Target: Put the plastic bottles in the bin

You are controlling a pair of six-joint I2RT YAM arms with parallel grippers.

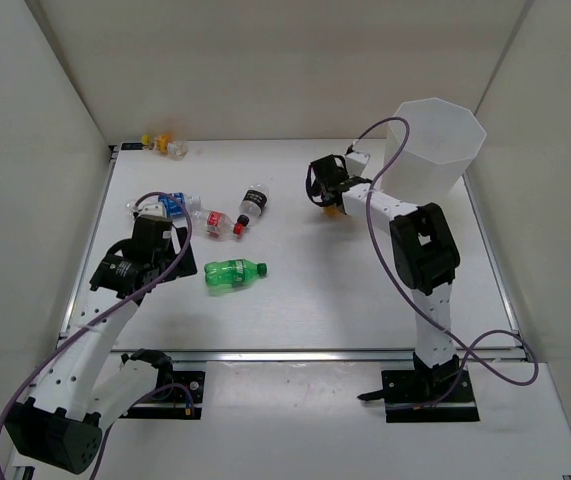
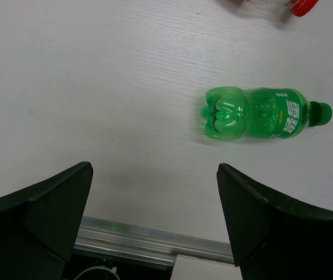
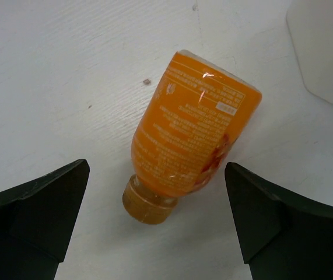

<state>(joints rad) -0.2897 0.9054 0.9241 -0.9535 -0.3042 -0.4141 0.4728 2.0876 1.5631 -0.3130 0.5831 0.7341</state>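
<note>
An orange-yellow bottle [image 3: 195, 137] lies on the white table with its cap toward the camera. My right gripper [image 3: 157, 219] is open above it, one finger on each side, apart from it. In the top view that gripper [image 1: 323, 185] hovers left of the translucent white bin [image 1: 435, 145], and a bit of the orange bottle [image 1: 333, 210] shows below it. A green bottle [image 2: 259, 114] lies on its side, ahead and right of my open, empty left gripper [image 2: 154, 204]. In the top view the green bottle [image 1: 233, 271] lies right of the left gripper [image 1: 145, 262].
Clear bottles lie at the left: red label [image 1: 220, 222], black label [image 1: 253, 201], blue label [image 1: 170, 205]. A small yellow-capped bottle [image 1: 162, 143] lies by the back wall. White walls close in three sides. A metal rail [image 2: 143, 239] marks the near table edge.
</note>
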